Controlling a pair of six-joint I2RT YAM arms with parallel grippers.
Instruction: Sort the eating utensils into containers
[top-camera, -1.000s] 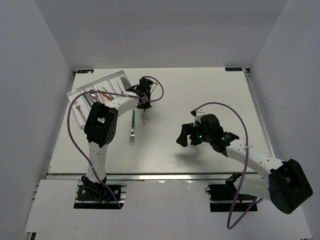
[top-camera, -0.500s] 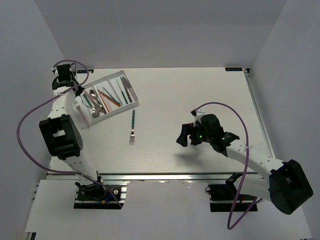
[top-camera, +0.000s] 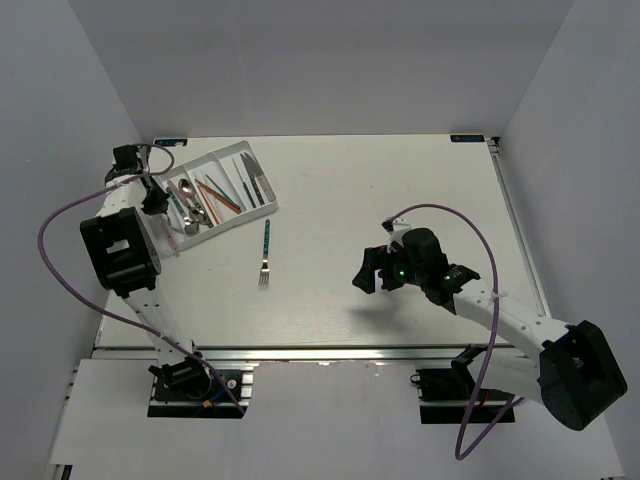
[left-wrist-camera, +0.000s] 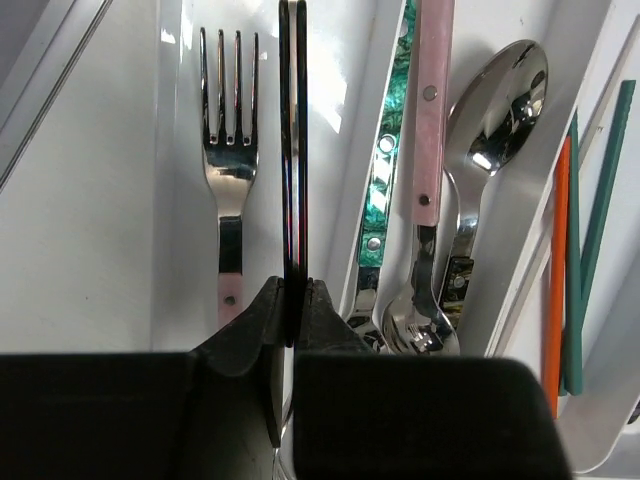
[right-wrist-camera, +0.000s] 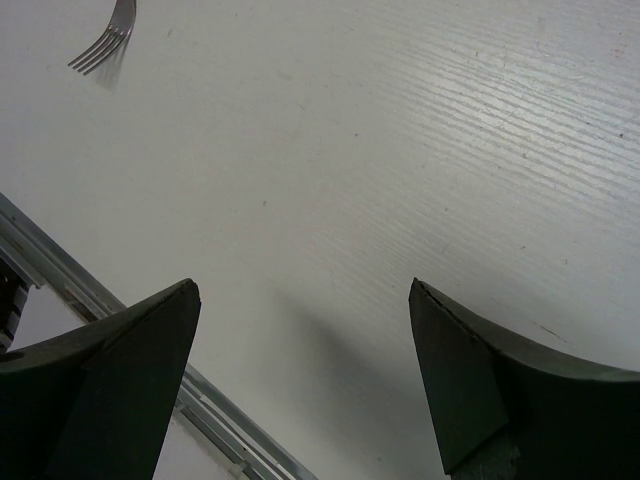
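The white cutlery tray (top-camera: 243, 152) stands at the far left, and its long containers hold sorted eating utensils. My left gripper (top-camera: 152, 203) hangs over the tray's left end, shut on a thin dark utensil (left-wrist-camera: 293, 150) seen edge-on. Directly below it a pink-handled fork (left-wrist-camera: 230, 150) lies in the leftmost compartment (left-wrist-camera: 175, 250). The neighbouring compartments hold a teal handle (left-wrist-camera: 385, 170), a pink handle (left-wrist-camera: 432, 110), spoons (left-wrist-camera: 500, 110), and orange (left-wrist-camera: 558, 270) and teal (left-wrist-camera: 590, 220) chopsticks. A teal-handled fork (top-camera: 266, 250) lies loose mid-table. My right gripper (top-camera: 368, 270) hovers open above bare table.
Black-handled knives (top-camera: 252, 185) fill the tray's right compartment. The loose fork's tines (right-wrist-camera: 105, 45) show at the top left of the right wrist view. The table's metal front rail (right-wrist-camera: 60, 280) runs just below my right gripper (right-wrist-camera: 305, 370).
My left arm has swung from mid-table to the tray's left end, carrying the dark utensil. The right arm and the loose fork have not moved.
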